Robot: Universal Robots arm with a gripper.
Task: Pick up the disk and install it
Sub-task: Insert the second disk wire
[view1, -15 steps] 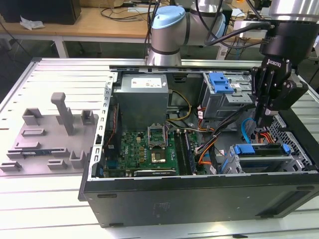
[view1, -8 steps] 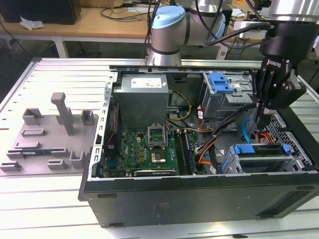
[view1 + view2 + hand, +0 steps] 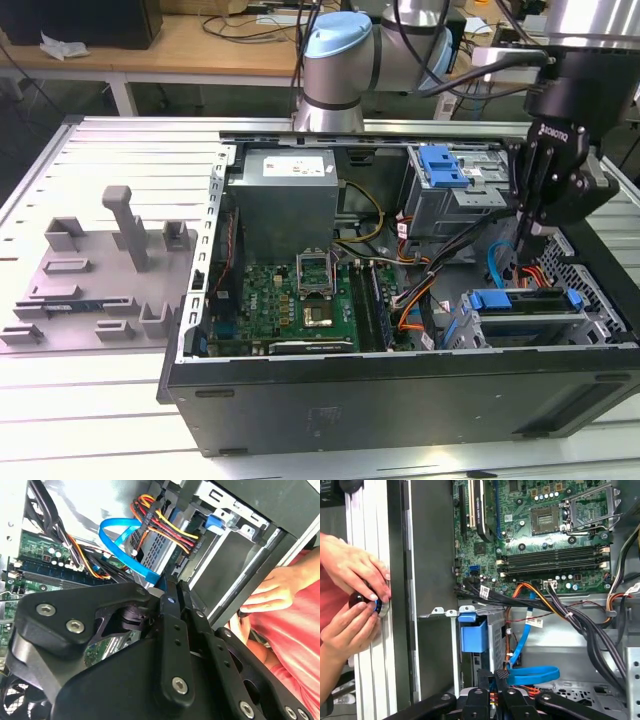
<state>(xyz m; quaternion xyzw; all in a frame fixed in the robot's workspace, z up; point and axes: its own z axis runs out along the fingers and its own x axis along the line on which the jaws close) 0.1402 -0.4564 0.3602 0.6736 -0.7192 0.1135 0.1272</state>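
The disk (image 3: 522,303), silver with a blue frame, lies flat in the drive cage at the case's front corner, on the exterior view's right. Its blue frame end (image 3: 473,636) shows in the first wrist view, sitting in the grey cage. My gripper (image 3: 524,250) hangs just above the disk's far side, beside a looped blue data cable (image 3: 493,268). The fingers are nearly closed, most likely on something thin, as seen in both wrist views (image 3: 172,587) (image 3: 501,674). The blue cable (image 3: 532,674) and orange-red power wires (image 3: 165,522) run close to the fingertips.
The open computer case (image 3: 400,400) holds a green motherboard (image 3: 300,300), a grey power supply box (image 3: 285,205) and an upper drive cage with a blue latch (image 3: 440,165). A person's hands (image 3: 350,595) hold a small round black thing at the case's outer wall. Grey fixtures (image 3: 120,250) stand outside.
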